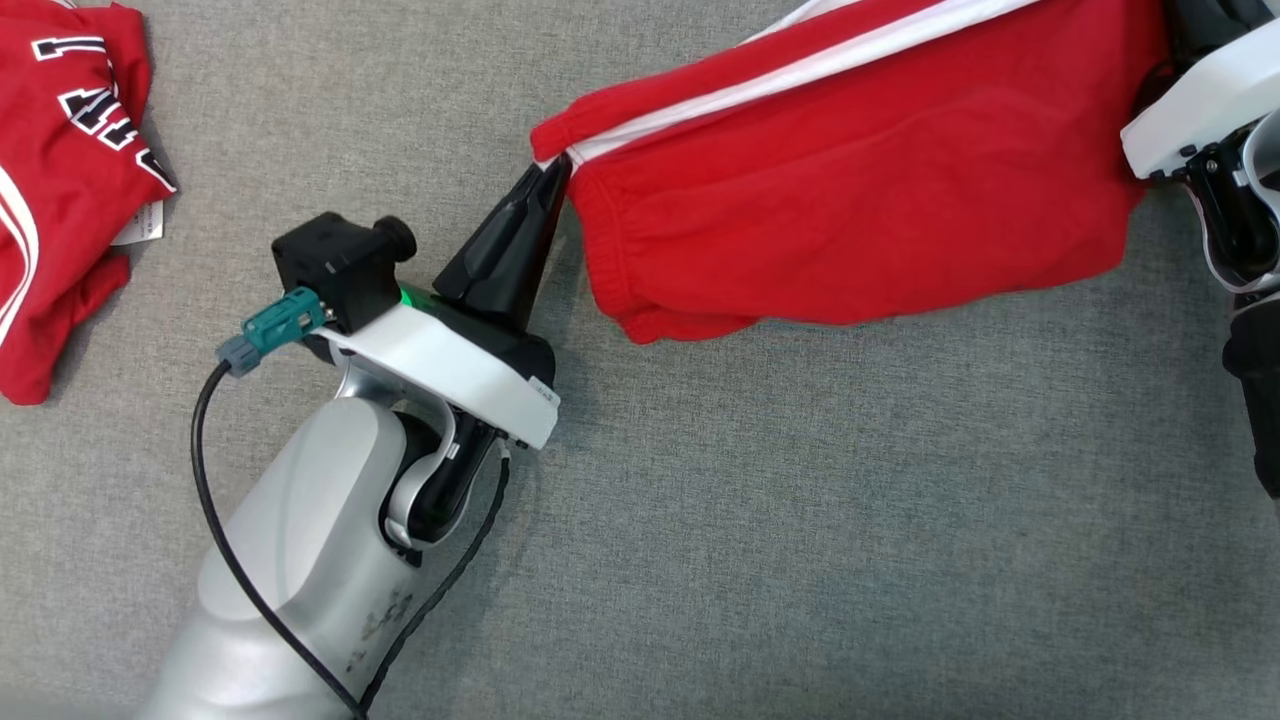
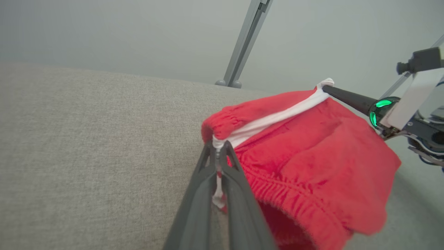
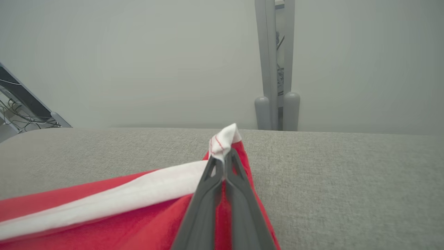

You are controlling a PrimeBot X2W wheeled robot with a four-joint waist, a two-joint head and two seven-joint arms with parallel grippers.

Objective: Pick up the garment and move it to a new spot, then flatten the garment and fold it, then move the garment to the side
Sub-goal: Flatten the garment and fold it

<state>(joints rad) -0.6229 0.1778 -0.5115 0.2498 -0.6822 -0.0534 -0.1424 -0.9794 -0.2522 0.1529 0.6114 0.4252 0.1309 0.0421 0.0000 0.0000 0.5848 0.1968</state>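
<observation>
The left arm's white wrist plate (image 1: 440, 375) is a curved band with a small printed label (image 1: 540, 388) at one end. Behind it runs a smooth silver-grey forearm (image 1: 300, 560), scuffed with dark marks. Beside the plate sits a black camera box (image 1: 335, 265); a teal connector (image 1: 285, 322) there feeds a black cable (image 1: 215, 500). Ahead of the plate a green light (image 1: 415, 297) glows at the base of two long, tapered dark fingers (image 1: 510, 245).

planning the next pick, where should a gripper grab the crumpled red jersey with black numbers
Probably the bunched right edge of the crumpled red jersey, approached from the bare grey fabric surface beside it: folds stand up there, and its left side runs off frame.
</observation>
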